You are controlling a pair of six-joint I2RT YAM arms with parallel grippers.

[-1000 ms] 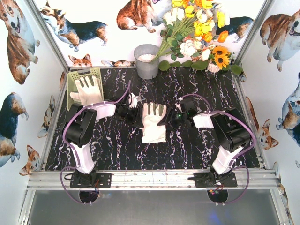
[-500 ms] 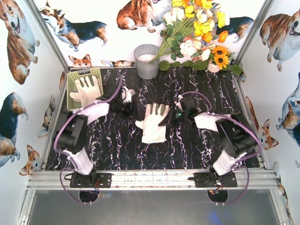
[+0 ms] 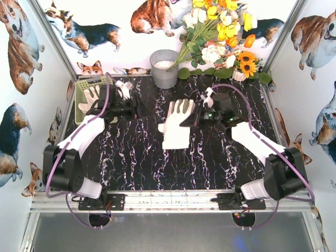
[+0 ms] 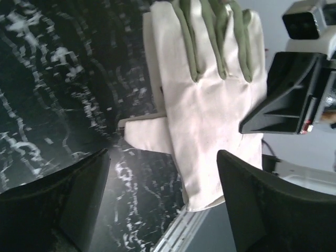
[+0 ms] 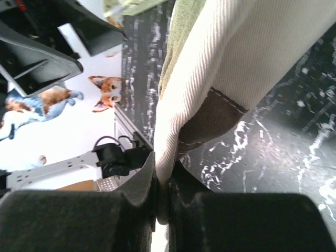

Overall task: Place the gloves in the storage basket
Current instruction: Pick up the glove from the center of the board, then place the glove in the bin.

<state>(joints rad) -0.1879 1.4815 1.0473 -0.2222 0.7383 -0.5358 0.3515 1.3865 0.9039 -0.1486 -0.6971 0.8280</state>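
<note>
One cream-white glove [image 3: 175, 130] with grey-green finger patches hangs over the middle of the black marble table. My right gripper [image 3: 193, 117] is shut on its edge. In the right wrist view the fabric [image 5: 236, 47] is pinched between the shut jaws of the right gripper [image 5: 163, 197]. Another glove [image 3: 92, 97] lies in the pale yellow-green storage basket [image 3: 80, 100] at the back left. My left gripper [image 3: 137, 108] is just right of the basket, open and empty. In the left wrist view it [image 4: 163, 157] faces the held glove [image 4: 210, 100].
A round grey metal bucket [image 3: 164, 68] stands at the back centre, with a bunch of artificial flowers [image 3: 220, 37] to its right. Walls printed with corgis close in the table on three sides. An aluminium rail [image 3: 168, 199] runs along the near edge.
My right gripper has shut on the middle glove and lifted it straight up. My left arm has swung back and left toward the basket while its jaws opened.
</note>
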